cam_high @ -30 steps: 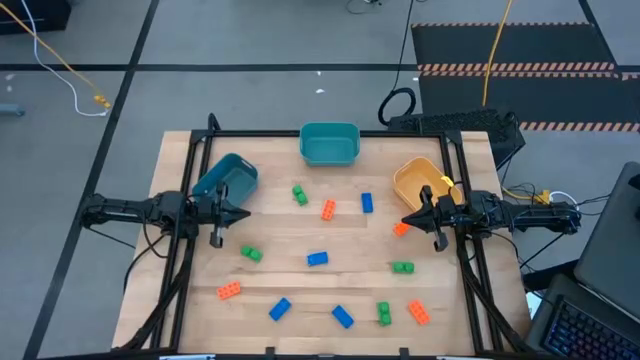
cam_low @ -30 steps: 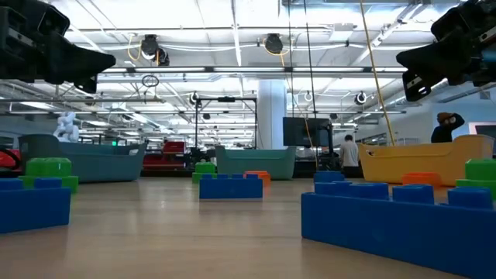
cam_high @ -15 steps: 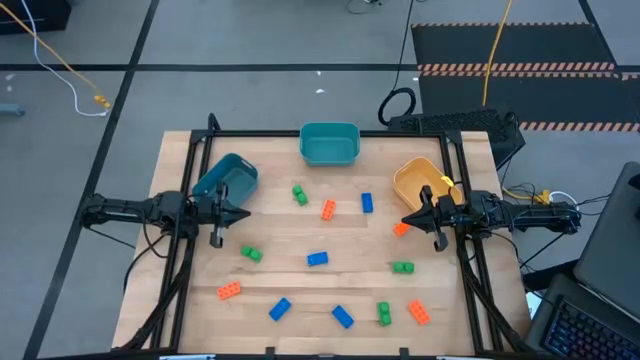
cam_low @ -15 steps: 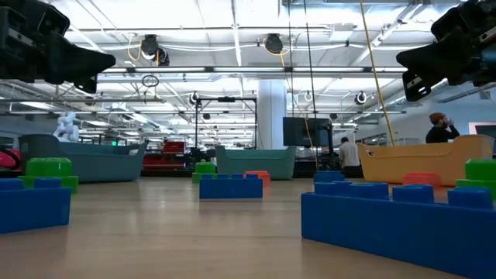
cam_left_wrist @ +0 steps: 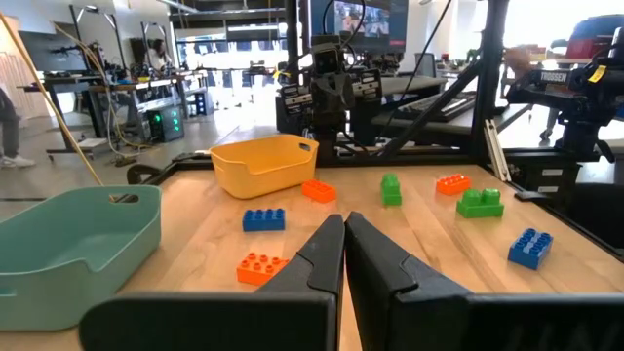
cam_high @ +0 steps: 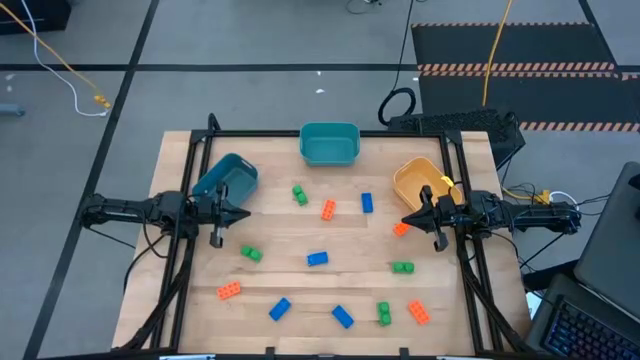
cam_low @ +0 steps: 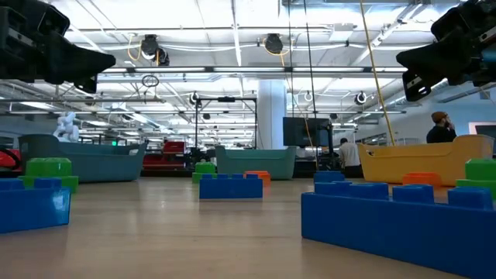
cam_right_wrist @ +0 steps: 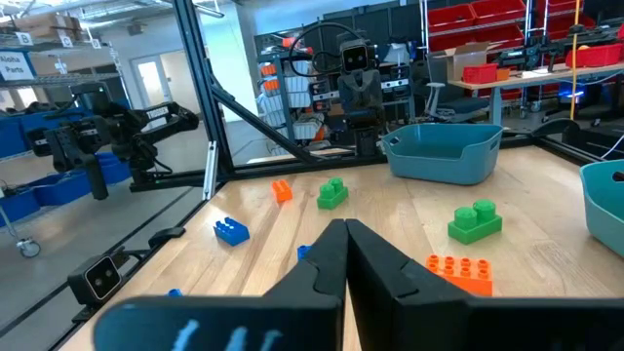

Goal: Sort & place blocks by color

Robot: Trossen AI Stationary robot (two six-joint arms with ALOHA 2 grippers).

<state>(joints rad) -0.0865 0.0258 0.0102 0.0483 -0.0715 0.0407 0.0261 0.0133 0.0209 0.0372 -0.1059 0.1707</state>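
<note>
Glossy plastic blocks [cam_high: 317, 259] & bins [cam_high: 329, 145]; pale wood table [cam_high: 300, 232], smooth.

From the table's [cam_high: 280, 275] middle, bins block 12 o'clock (teal bin [cam_high: 329, 144]), 10 o'clock (blue bin [cam_high: 226, 178]) and 2 o'clock (yellow bin [cam_high: 420, 180]). Small blocks [cam_high: 317, 259] sit well apart, with bare wood between them. Both arms hang above the table's sides.

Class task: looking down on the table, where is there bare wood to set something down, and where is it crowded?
Bare wood lies between the blue bin and the teal bin, and between the green block and blue block. The near edge is crowded, from the orange block rightwards.
</note>
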